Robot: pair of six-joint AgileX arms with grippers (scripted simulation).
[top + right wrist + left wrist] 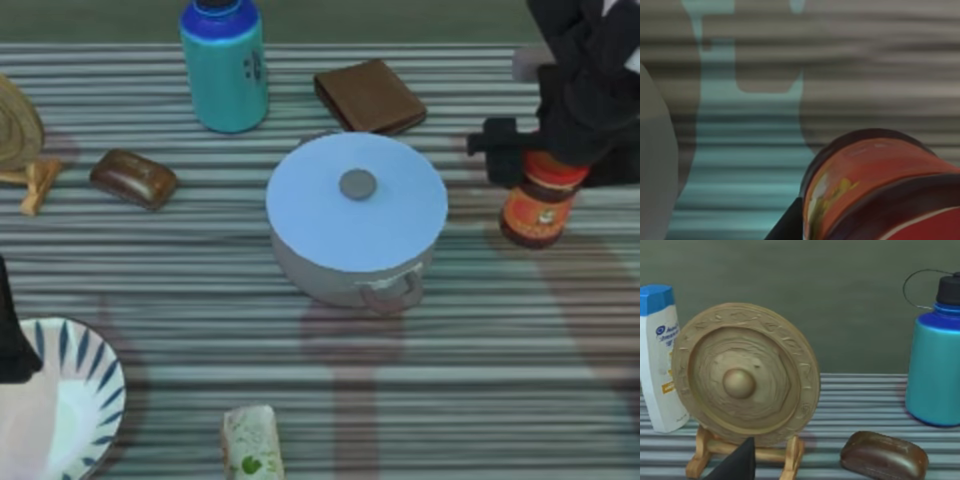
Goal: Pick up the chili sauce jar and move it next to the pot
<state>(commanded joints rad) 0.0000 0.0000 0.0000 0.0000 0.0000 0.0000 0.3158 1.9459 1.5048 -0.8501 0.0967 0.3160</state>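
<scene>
The chili sauce jar (538,208), dark glass with a red-orange label, is at the right of the table, tilted, with its lid end under my right gripper (556,152). That gripper is shut on the jar. In the right wrist view the jar (875,185) fills the near corner, with one dark fingertip (790,226) against its side. The pot (355,205), light grey-blue with a flat lid and a knob, stands mid-table to the left of the jar, a gap between them. My left gripper (10,345) is parked at the left edge, open and holding nothing.
A teal bottle (224,65) and a brown wallet (368,97) stand behind the pot. A brown oval object (133,178) and a wooden disc on a stand (742,377) are at the left. A striped bowl (85,400) and a small packet (250,445) sit along the front.
</scene>
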